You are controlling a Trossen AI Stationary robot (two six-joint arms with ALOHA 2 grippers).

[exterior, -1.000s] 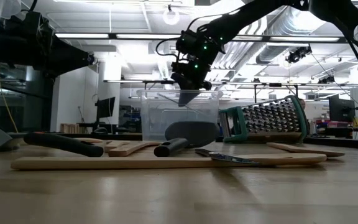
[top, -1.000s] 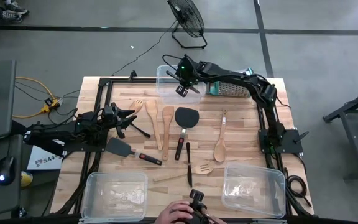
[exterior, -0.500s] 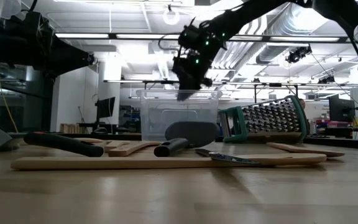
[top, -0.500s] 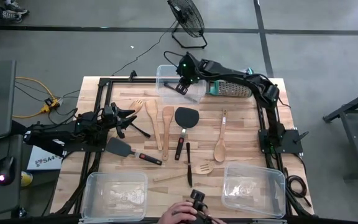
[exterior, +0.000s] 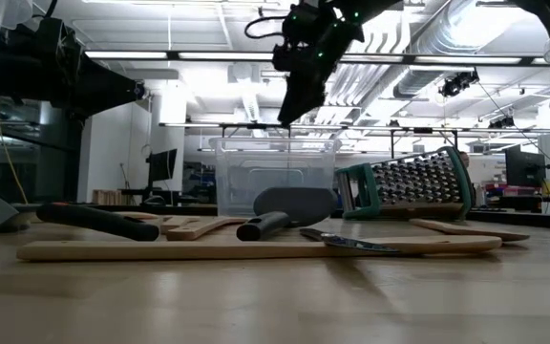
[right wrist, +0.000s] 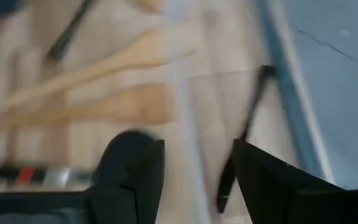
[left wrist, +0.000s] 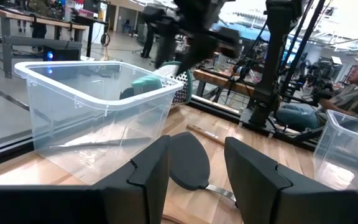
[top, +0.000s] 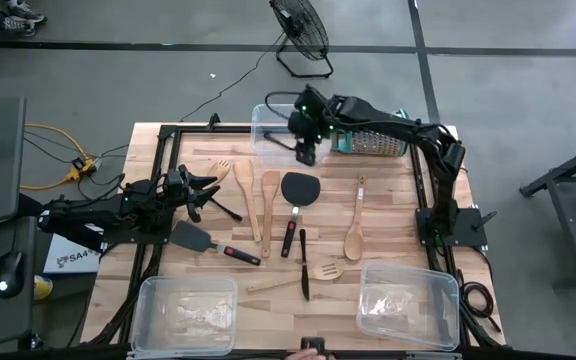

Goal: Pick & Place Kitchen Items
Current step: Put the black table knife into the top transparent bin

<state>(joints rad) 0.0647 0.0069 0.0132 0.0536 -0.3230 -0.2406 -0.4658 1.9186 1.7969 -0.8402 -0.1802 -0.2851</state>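
My right gripper (top: 306, 150) (exterior: 294, 105) hangs open above the right end of the far clear bin (top: 268, 125), its fingers slanting down with nothing between them (right wrist: 199, 149). A thin black tool (right wrist: 244, 134) lies on the bin's floor beside one wall. On the table's middle lie wooden spoons (top: 269, 195) (top: 354, 235), a wooden spatula (top: 247, 195), a wooden fork (top: 220, 170), a black spatula (top: 298, 190), a red-handled black spatula (top: 203, 240) and another thin black tool (top: 304, 265). My left gripper (top: 208, 190) (left wrist: 196, 149) waits open at the table's left.
A steel grater with a teal rim (top: 373, 143) lies just right of the far bin. Two more clear bins (top: 186, 312) (top: 408, 305) stand at the near edge. A slotted wooden spatula (top: 313, 275) lies between them. A black frame (top: 168, 135) borders the table.
My right gripper has opened and let go of the thin black tool, which now lies in the far bin. The gripper has risen well above the bin's rim, shifted a little toward the table's right and rolled. A person's hand at the near edge has withdrawn.
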